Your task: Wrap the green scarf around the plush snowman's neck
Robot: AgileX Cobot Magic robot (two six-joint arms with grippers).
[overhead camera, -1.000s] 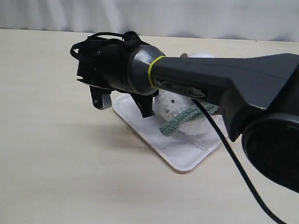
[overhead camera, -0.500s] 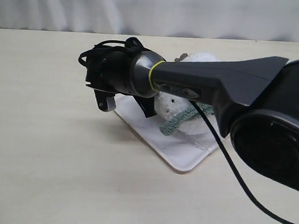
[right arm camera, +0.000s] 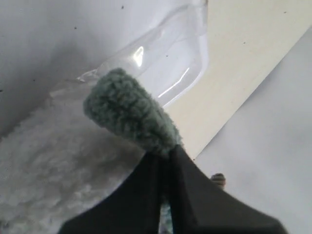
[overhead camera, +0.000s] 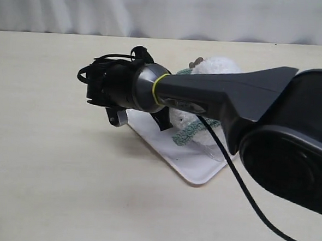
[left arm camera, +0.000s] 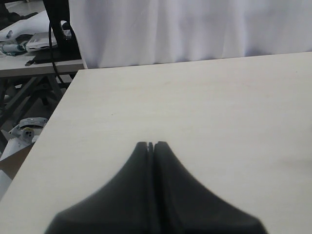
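Observation:
The plush snowman [overhead camera: 222, 64] lies on a white tray [overhead camera: 196, 169], mostly hidden behind my right arm. Part of its white head [overhead camera: 177, 117] shows under the arm. The green scarf [overhead camera: 192, 131] crosses it between head and body, and another stretch [overhead camera: 186, 72] shows above the arm. My right gripper [right arm camera: 168, 149] is shut on the scarf [right arm camera: 127, 108], whose rounded end sticks out past the fingertips, right against the white plush [right arm camera: 53, 165]. In the exterior view its dark fingers [overhead camera: 162, 121] hang beside the head. My left gripper [left arm camera: 152, 144] is shut and empty over bare table.
Crumpled clear plastic [overhead camera: 214, 151] lies on the tray beside the snowman, also seen close up as clear plastic [right arm camera: 165, 63]. The right arm's bulky link [overhead camera: 244, 93] and cable [overhead camera: 244, 185] cross the front of the scene. The table's left edge [left arm camera: 53, 117] is near my left gripper.
My right jaws have closed on the scarf end. The wrist has dropped a little toward the tray, so more of the snowman's body shows above the arm.

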